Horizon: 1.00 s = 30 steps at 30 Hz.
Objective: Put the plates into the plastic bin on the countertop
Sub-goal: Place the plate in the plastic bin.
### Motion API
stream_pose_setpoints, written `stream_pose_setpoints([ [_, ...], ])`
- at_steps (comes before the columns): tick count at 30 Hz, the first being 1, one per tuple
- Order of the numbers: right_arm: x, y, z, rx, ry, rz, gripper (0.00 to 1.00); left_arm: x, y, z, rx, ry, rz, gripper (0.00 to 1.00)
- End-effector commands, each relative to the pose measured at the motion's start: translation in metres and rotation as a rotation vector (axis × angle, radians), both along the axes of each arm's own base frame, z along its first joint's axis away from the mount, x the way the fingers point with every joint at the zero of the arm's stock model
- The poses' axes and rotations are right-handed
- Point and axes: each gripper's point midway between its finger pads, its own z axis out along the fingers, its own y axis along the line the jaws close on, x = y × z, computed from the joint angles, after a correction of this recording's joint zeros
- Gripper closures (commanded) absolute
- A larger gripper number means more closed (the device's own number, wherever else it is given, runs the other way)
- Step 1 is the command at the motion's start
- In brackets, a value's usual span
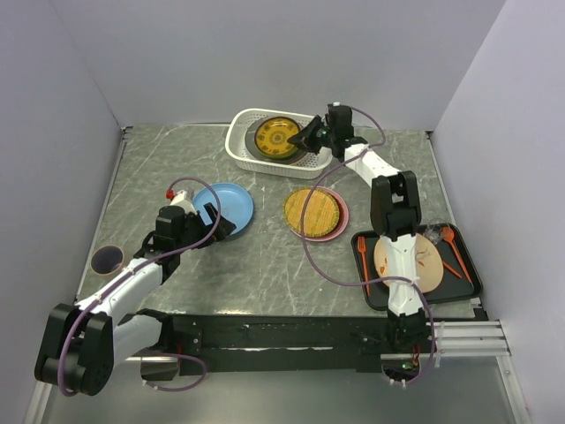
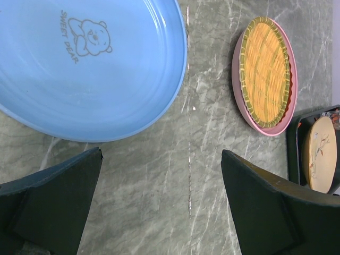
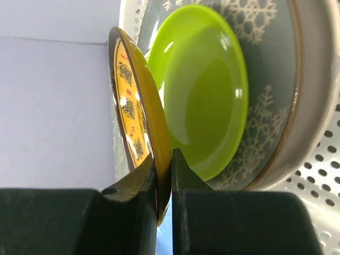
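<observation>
The white lattice bin [image 1: 238, 146] stands at the back of the marble countertop [image 1: 265, 265]. My right gripper [image 1: 309, 139] is shut on the rim of a yellow, brown-edged plate [image 1: 275, 137] and holds it tilted over the bin. In the right wrist view the gripper [image 3: 163, 156] pinches that plate [image 3: 135, 106] above a lime green plate [image 3: 207, 90], which lies on a grey snowflake plate [image 3: 271, 79] in the bin [image 3: 319, 175]. My left gripper [image 1: 216, 225] is open and empty beside the blue plate [image 1: 225, 206]. In the left wrist view the open gripper [image 2: 162, 175] is just off the blue plate [image 2: 90, 69].
A woven straw plate [image 1: 312, 212] lies on a pink plate [image 1: 340, 225] mid-table; the straw plate [image 2: 265, 71] also shows in the left wrist view. A black tray [image 1: 364, 265] at the right holds a cream plate [image 1: 415, 261] and orange utensils [image 1: 452, 247]. A dark round cup [image 1: 108, 259] sits at the left.
</observation>
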Motion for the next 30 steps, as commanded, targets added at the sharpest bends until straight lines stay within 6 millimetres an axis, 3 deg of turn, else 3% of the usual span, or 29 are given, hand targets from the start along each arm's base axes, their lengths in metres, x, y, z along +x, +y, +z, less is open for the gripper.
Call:
stream_pose_setpoints([
  [1,0.017,-0.005,0.02,0.027,-0.065,-0.04,1.0,0.008,-0.003,0.02,-0.003,-0.061,-0.016,0.01],
  [11,0.022,0.002,0.01,0.025,-0.055,-0.036,0.92,0.004,-0.001,0.018,0.003,-0.063,-0.012,0.01],
  [23,0.018,0.006,0.003,-0.013,-0.041,-0.017,0.5,-0.001,-0.004,0.012,-0.018,-0.056,-0.025,0.01],
  [27,0.006,-0.002,0.003,-0.064,-0.036,-0.02,0.37,-0.002,-0.007,0.01,-0.037,-0.056,-0.032,0.01],
  [28,0.003,-0.005,0.019,-0.075,-0.068,-0.02,0.32,-0.002,-0.007,0.009,-0.04,-0.051,-0.035,0.01],
  [29,-0.001,-0.007,0.022,-0.084,-0.073,-0.021,0.3,-0.003,-0.008,0.008,-0.043,-0.048,-0.035,0.01],
  [30,-0.007,-0.011,0.015,-0.102,-0.058,-0.027,0.29,-0.002,-0.008,0.008,-0.044,-0.05,-0.036,0.01],
])
